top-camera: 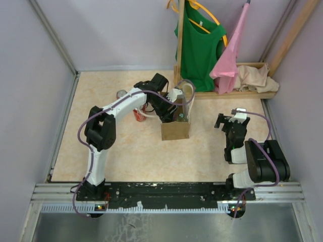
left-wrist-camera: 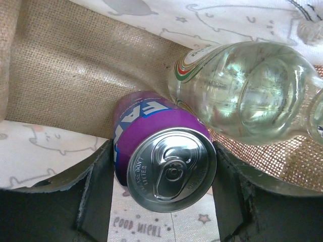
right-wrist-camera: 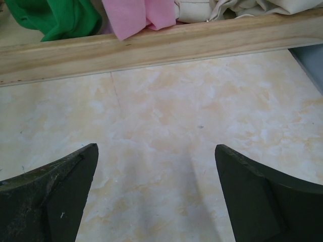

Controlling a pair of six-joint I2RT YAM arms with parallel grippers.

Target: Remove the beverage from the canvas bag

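Purple aluminium can (left-wrist-camera: 166,166) inside tan woven canvas bag (left-wrist-camera: 65,75), gripped by left end effector (left-wrist-camera: 162,147); right end effector (right-wrist-camera: 155,147) held wide apart.

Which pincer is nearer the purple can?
Left. The left pincer is inside the canvas bag, flanking the purple can. The right pincer hangs open over the table, well right of the bag.

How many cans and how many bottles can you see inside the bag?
Cans: 1, the purple can
Bottles: 1, the clear bottle
Total: 2 drinks showing inside the canvas bag
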